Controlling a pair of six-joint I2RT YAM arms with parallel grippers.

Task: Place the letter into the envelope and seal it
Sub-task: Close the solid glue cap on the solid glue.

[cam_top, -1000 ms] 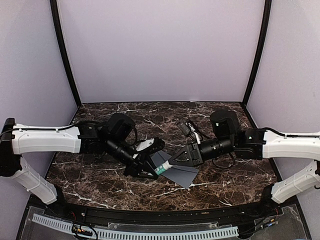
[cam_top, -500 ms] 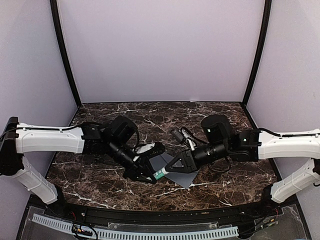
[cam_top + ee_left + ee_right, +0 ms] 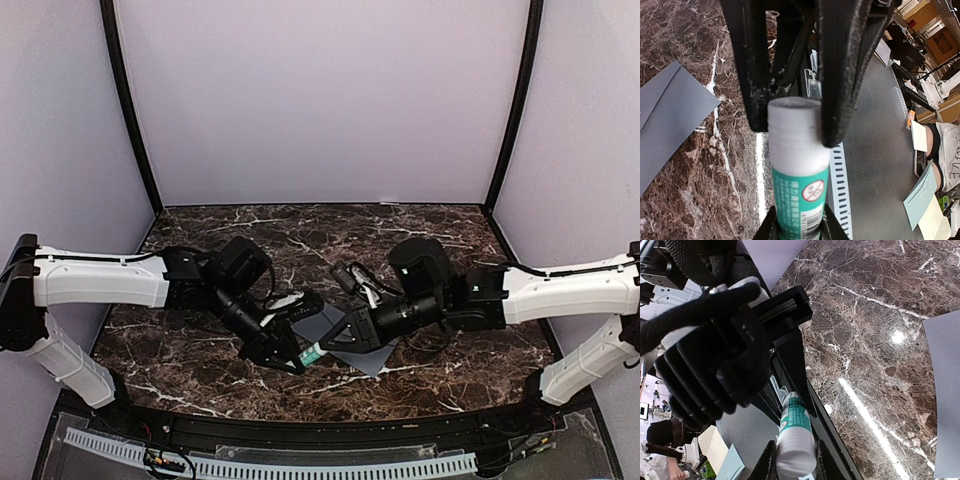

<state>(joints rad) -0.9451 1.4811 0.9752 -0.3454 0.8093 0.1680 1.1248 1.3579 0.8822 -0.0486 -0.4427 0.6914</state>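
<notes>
L gripper (image 3: 298, 356): lower centre of the top view, over the dark marble table (image 3: 180, 370). Jaws narrow, clamped on the green body of a glue stick (image 3: 312, 352).
Glue stick, axis: top view shows only a short green bit between the two grippers, lying approx left-right and slightly higher on the right. In the L wrist view it stands vertical in frame, white cap up. In the R wrist view it is flipped, white end at the bottom edge and green body running up.
L wrist view only: shows the R gripper's black fingers (image 3: 845, 75) pinching the white cap from both sides, plus one envelope corner at left.
Label: green w/ white print, a red no-entry-type circle and a barcode. Text too small to read.
Envelope (image 3: 345, 335): flat on the table at centre of the top view, partly under both grippers, grey. Top view hides its full outline, so long axis unclear there. In the L wrist view (image 3: 670, 110) a corner points right and a long edge runs down to lower left; a diagonal crease shows. R wrist view has only a grey slab at the right edge (image 3: 946, 390).
R gripper (image 3: 336, 340): just right of the stick in the top view. Jaws narrow, closed on the stick's white end, as seen in its own wrist view (image 3: 795, 462).
</notes>
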